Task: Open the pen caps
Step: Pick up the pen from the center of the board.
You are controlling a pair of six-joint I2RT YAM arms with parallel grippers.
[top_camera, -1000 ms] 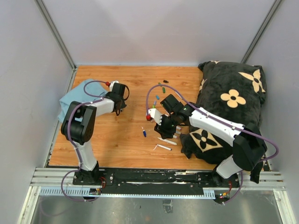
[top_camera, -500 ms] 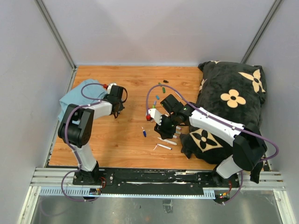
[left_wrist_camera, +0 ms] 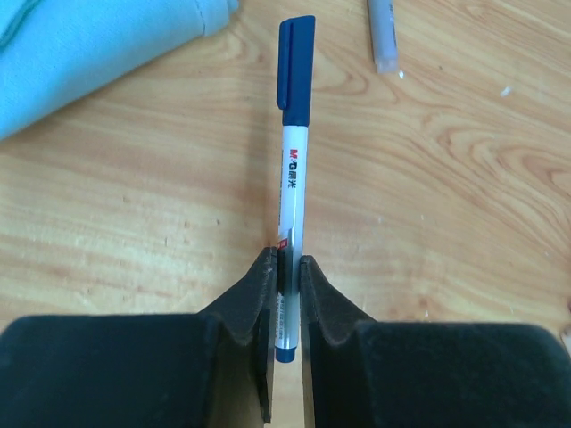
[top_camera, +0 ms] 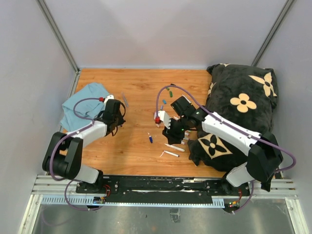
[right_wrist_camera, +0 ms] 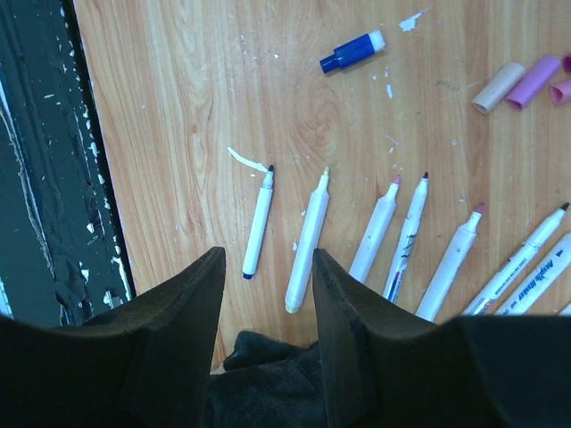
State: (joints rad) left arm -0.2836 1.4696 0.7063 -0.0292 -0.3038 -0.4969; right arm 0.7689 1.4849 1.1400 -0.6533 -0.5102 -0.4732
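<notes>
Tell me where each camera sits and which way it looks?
Top camera: high behind the robot, looking down at the wooden table; left arm and right arm show.
Left wrist: on the left arm, facing along the left tool, shut on a pen, blue cap on.
Right wrist: on the right arm, facing down past the open right tool at uncapped pens.
Shared: top and left wrist both see the blue cloth.

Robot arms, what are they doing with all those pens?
They are pulling caps off pens. The left gripper is shut on a white pen whose dark blue cap is on. The right gripper hangs open above a row of uncapped pens, with loose caps lying nearby.
</notes>
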